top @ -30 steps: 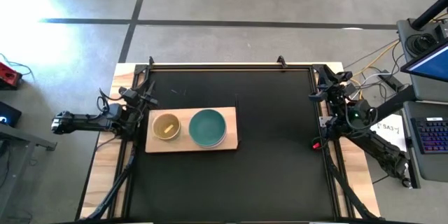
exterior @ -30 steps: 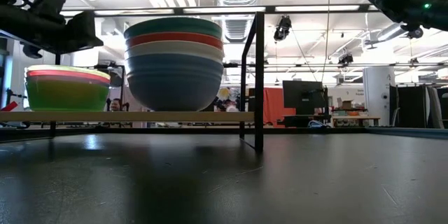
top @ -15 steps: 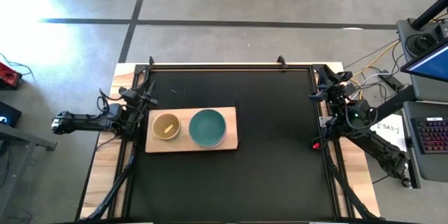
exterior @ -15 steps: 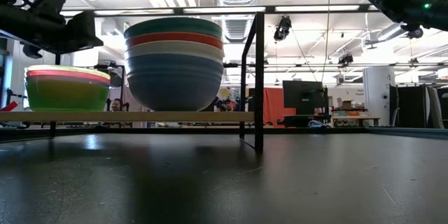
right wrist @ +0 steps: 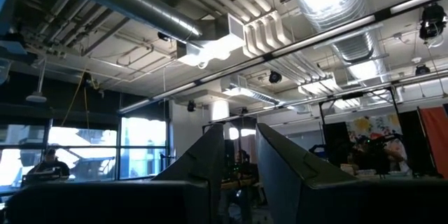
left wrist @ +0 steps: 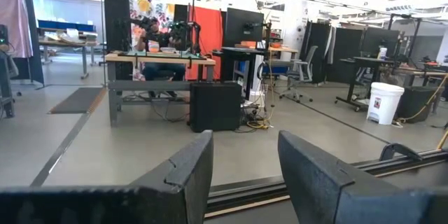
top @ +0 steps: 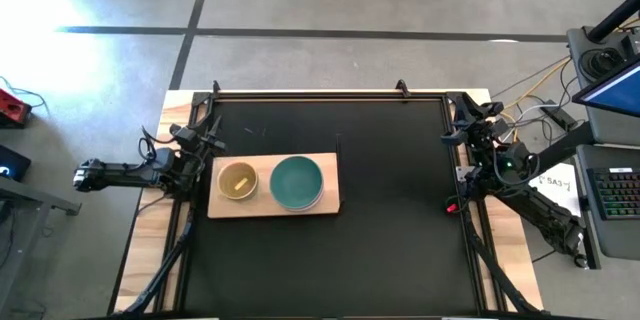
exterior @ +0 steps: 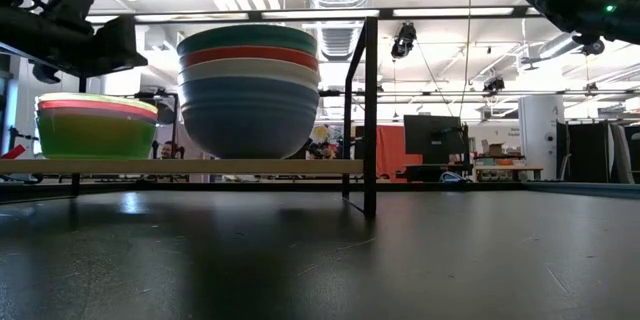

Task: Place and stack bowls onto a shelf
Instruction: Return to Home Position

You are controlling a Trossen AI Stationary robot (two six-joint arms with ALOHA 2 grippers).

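Two nested stacks side by side on the wood shelf (top: 329, 163): large bowls (exterior: 249, 90) teal-topped, small bowls (exterior: 96, 128) seemingly yellow-topped.

No change seen over the last sec, high & low views alike. Small-bowl stack (exterior: 96, 125) & large-bowl stack (exterior: 249, 90) sit on the board (exterior: 180, 166) exactly as before. Left gripper (left wrist: 245, 140) & right gripper (right wrist: 238, 131), at opp. table edges, show no move.
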